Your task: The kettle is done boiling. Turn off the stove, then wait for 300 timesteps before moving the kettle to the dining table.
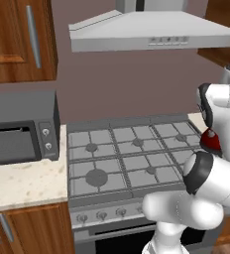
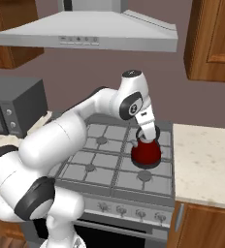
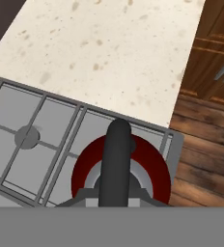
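On the left base view, the stove (image 1: 127, 154) sits centre w/ six burners under grey grates and a knob row along its front. The microwave (image 1: 20, 129) stands on the beige bench (image 1: 23, 181) just left of the stove, and the range hood (image 1: 151, 30) hangs above. The white arm rises at lower right and covers most of the kettle (image 1: 211, 140); a bit of red shows at the stove's right edge, past the arm.

On the right base view, the arm reaches fwd over the stove (image 2: 109, 160), and the tool (image 2: 146, 136) points down at the kettle (image 2: 146, 152), which is held up off the grate, above the front right burner. The tool is right at the kettle's dark handle (image 2: 147, 137); jaws look closed around it. A second bench (image 2: 206, 164) lies just right of the stove, wood cabinet (image 2: 214, 38) above it.

On the hand view, looking down, the handle (image 3: 116, 164) runs up the middle over the kettle's red dome (image 3: 155, 169), w/ grate (image 3: 32, 140) to one side and speckled bench (image 3: 109, 53) beyond. Wood floor (image 3: 201, 149) shows past the stove's edge. Fingertips are hidden, so the grip itself is not visible here.
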{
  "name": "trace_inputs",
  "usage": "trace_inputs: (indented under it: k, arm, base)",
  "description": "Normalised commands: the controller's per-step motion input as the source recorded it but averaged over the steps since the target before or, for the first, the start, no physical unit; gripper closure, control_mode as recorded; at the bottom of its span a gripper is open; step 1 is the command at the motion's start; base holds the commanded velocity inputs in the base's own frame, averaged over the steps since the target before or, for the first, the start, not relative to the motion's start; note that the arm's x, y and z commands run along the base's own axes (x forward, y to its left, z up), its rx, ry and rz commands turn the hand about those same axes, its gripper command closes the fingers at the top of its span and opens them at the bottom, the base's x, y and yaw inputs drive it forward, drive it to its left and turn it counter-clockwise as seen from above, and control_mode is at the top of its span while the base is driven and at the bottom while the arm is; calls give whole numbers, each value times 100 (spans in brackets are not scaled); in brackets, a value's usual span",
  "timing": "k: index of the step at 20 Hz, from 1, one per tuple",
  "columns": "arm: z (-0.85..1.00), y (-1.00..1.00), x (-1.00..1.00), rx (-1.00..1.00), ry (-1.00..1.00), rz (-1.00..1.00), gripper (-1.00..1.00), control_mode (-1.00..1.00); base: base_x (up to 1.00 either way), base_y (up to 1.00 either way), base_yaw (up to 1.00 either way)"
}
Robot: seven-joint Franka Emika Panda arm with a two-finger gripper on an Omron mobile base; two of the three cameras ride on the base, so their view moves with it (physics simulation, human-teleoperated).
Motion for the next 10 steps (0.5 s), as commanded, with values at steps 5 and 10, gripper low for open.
trace_inputs:
  k: [5,10]
  arm:
    - [0,0,0,0,0,0,100,100]
    - [0,0,0,0,0,0,100,100]
  base:
    - [-67,0,-13]
    - [-61,-2,-18]
